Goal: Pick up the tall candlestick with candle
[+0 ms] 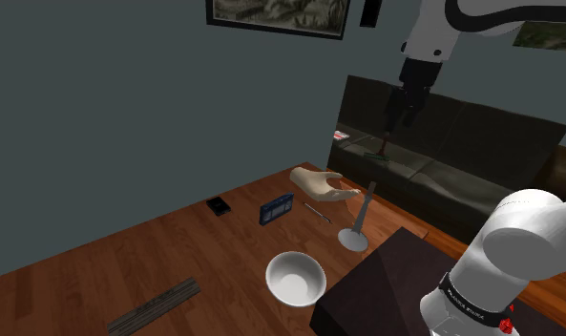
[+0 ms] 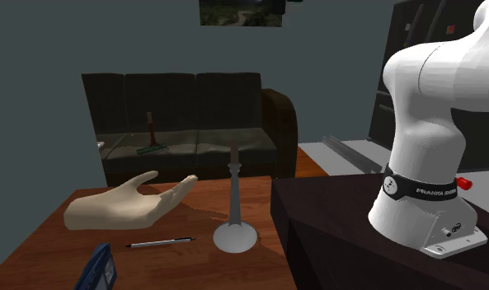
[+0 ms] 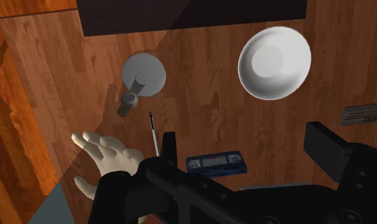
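Nothing grasped yet. Gripper (image 3: pixel 244 135) hangs high over the table (image 1: pixel 128 267), fingers wide apart and empty. Candlestick (image 1: pixel 359 218) stands upright on the table between hand model (image 1: pixel 324 184) and bowl (image 1: pixel 295 277). Left to do: descend, clasp the stem, lift.

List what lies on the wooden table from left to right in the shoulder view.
grey slatted strip → small black box → blue box → pen → grey candlestick. The white bowl and the hand model overlap these sideways, so they are left out.
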